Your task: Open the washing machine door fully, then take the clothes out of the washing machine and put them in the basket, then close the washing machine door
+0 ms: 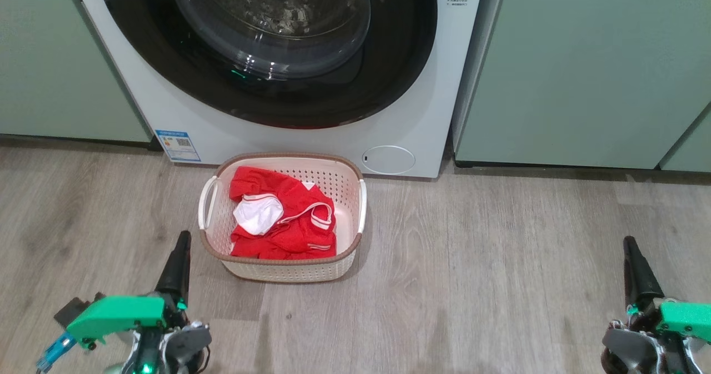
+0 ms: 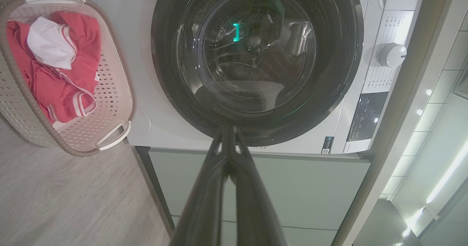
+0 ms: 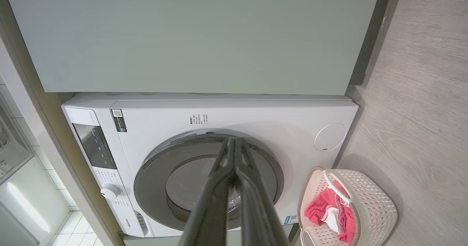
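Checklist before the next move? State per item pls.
1. washing machine door flush against the washing machine front: ok.
2. Door latched: cannot tell.
3. clothes fully inside basket, nothing over the rim: ok.
4. No red fabric visible through the door window: ok.
5. left gripper shut, empty, apart from basket: ok.
6. right gripper shut, empty: ok.

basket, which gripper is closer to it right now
Left. The left gripper is just beside the front-left corner of the basket; the right gripper is far off to its right, with bare floor between.
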Motion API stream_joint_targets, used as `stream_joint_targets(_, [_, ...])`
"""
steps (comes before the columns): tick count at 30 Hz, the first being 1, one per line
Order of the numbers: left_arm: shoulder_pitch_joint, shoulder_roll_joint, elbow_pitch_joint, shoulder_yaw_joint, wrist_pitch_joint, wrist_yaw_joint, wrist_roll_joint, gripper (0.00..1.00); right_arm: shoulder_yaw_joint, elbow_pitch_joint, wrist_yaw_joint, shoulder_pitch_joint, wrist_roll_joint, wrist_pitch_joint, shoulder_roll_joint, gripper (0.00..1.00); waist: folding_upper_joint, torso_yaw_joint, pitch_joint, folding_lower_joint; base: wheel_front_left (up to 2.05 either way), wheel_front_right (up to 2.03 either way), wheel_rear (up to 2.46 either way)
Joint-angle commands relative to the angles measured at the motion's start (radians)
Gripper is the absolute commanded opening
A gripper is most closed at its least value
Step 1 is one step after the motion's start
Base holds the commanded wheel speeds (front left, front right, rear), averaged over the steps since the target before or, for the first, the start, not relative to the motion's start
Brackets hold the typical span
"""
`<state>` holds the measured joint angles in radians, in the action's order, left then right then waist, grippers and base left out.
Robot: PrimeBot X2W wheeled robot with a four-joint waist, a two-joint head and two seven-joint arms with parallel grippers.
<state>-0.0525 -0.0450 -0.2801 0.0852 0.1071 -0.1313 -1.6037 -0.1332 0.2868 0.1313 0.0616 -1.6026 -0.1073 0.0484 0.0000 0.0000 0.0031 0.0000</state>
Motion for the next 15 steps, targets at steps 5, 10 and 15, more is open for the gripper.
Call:
stream_joint_targets(5, [-0.055, -0.005, 0.035, 0.028, 0.006, 0.001, -0.005, 0.00, 0.019, -0.042, -0.001, 0.046, -0.006, -0.006, 0.002, 0.00, 0.0000, 0.000, 0.000, 0.0000, 0.00, 0.00, 0.00])
stream_joint_targets(10, [-0.055, -0.005, 0.035, 0.028, 0.006, 0.001, -0.005, 0.00, 0.020, -0.042, -0.001, 0.046, -0.006, -0.006, 0.002, 0.00, 0.0000, 0.000, 0.000, 0.0000, 0.00, 0.00, 0.00])
stream_joint_targets(15, [-0.055, -0.005, 0.035, 0.028, 0.006, 0.001, -0.005, 0.00, 0.020, -0.042, -0.001, 0.046, -0.006, -0.006, 0.002, 0.00, 0.0000, 0.000, 0.000, 0.0000, 0.00, 0.00, 0.00])
